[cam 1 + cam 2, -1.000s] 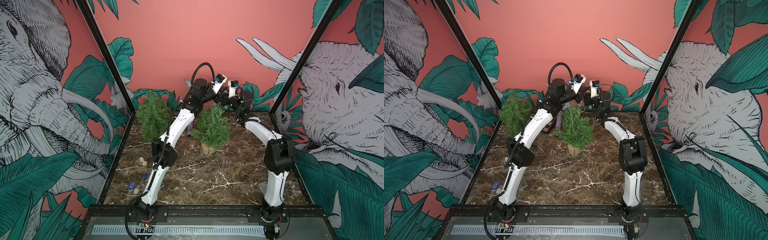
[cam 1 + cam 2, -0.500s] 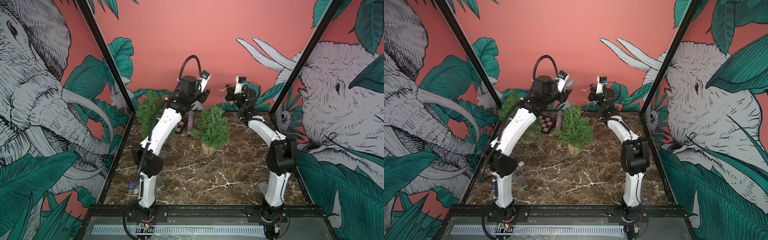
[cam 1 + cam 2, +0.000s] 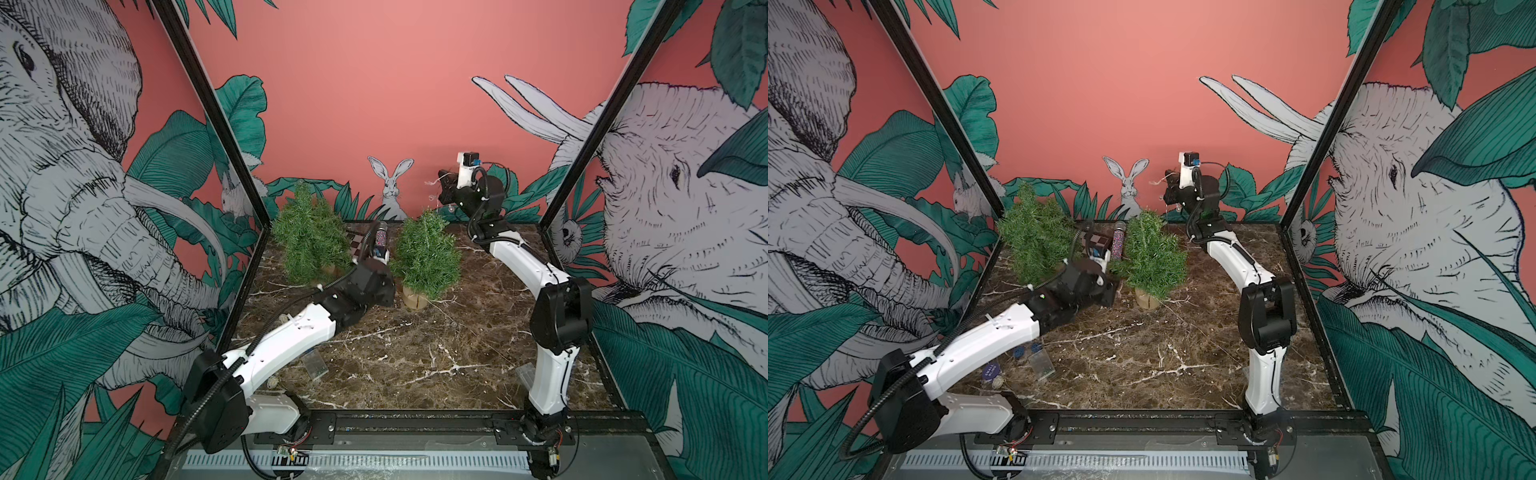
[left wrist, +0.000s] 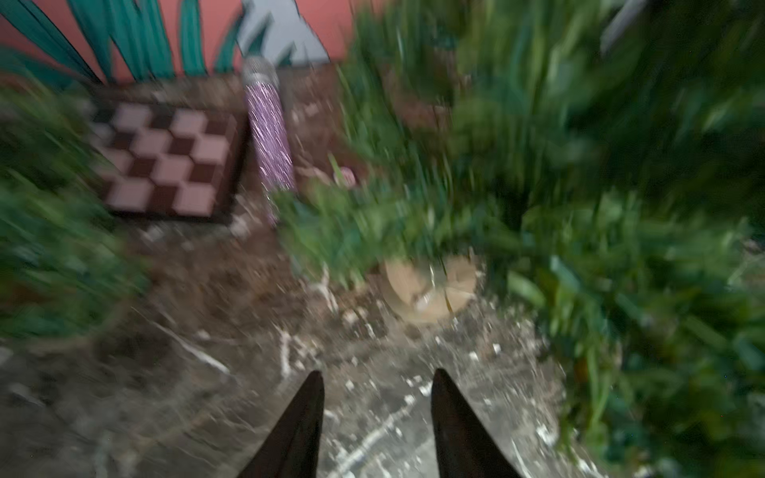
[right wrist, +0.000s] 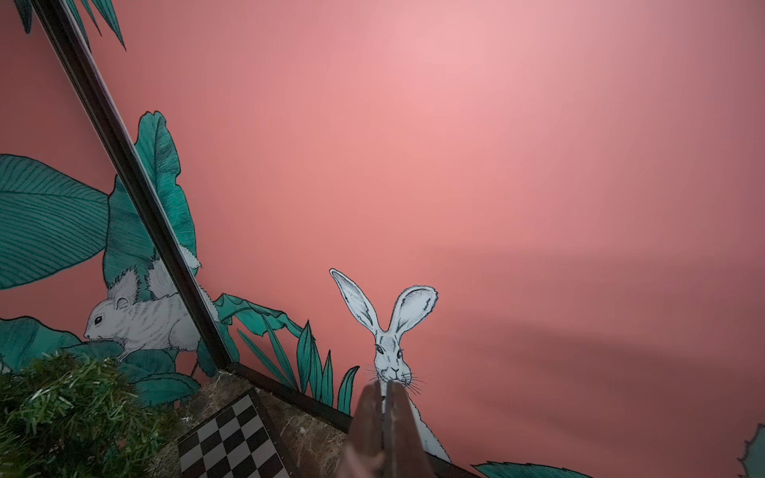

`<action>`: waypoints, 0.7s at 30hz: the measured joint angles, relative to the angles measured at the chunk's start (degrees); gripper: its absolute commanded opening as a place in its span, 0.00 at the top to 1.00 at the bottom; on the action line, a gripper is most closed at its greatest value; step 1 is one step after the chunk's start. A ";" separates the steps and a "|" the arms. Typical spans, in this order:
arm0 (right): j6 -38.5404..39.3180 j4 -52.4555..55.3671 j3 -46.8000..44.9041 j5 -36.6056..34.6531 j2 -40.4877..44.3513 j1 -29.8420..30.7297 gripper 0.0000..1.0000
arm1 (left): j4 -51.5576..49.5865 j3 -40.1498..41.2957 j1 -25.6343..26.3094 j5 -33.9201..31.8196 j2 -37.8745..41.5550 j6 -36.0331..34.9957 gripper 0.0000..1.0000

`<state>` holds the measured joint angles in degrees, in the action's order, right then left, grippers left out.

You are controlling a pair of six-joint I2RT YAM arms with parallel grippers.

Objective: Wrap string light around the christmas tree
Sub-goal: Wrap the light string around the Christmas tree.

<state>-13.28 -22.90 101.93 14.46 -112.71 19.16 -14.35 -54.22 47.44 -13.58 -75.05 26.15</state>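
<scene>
The christmas tree (image 3: 426, 253) (image 3: 1152, 253) stands mid-table on a wooden disc (image 4: 430, 289). My right gripper (image 3: 442, 187) (image 5: 383, 387) hangs raised above and behind the tree's top. It is shut on a pale wisp of the string light (image 3: 433, 183) (image 3: 1158, 183), whose thin wire can hardly be made out below it. My left gripper (image 3: 1113, 293) (image 4: 377, 374) is low over the table, just left of the tree's base. It is open, with only marble between its fingers. The left wrist view is blurred by motion.
A second small tree (image 3: 309, 237) stands at the back left. Between the two trees lie a checkered board (image 3: 1094, 241) (image 4: 165, 161) and a purple glitter tube (image 3: 380, 239) (image 4: 269, 136). A clear plastic piece (image 3: 1042, 361) and small bits (image 3: 992, 372) lie near the front left.
Both grippers met above the tree's top a second ago. The left one opened, swung away and dropped to the table beside the tree's base. The right one shut and drew back to the right.
</scene>
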 measured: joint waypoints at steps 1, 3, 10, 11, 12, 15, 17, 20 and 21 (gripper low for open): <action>0.07 0.50 0.39 0.22 0.00 0.04 1.00 | 2.03 3.04 2.23 -0.24 -0.39 3.04 0.53; 0.24 1.05 1.16 0.59 0.00 0.04 1.00 | 7.50 7.85 6.32 -0.81 -1.46 8.83 0.51; 0.26 1.57 1.90 1.03 0.02 0.04 1.00 | 31.58 11.50 15.78 -1.25 -16.92 24.20 0.45; 0.15 1.55 1.97 1.05 0.02 0.04 1.00 | 35.21 11.50 16.50 -1.16 -19.96 25.90 0.44; 0.02 1.55 1.97 1.09 0.02 0.04 1.00 | 38.27 11.50 17.05 -1.07 -22.60 27.30 0.43; -0.04 1.70 1.97 1.20 0.02 0.04 1.00 | 46.18 11.43 18.82 -1.55 -29.42 30.18 0.41; -0.02 1.77 1.97 1.20 0.04 0.04 1.00 | 49.86 10.71 19.71 -2.29 -32.30 31.17 0.39; -0.02 1.79 1.97 1.18 0.07 0.04 1.00 | 53.64 8.09 20.37 -2.84 -34.82 32.06 0.37; -0.02 1.79 1.97 1.20 0.09 0.04 1.00 | 54.88 7.21 20.44 -3.02 -35.58 32.46 0.36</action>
<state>-13.30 -21.10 103.90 15.66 -112.62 19.20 40.53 -47.00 67.88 -16.60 -110.63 58.61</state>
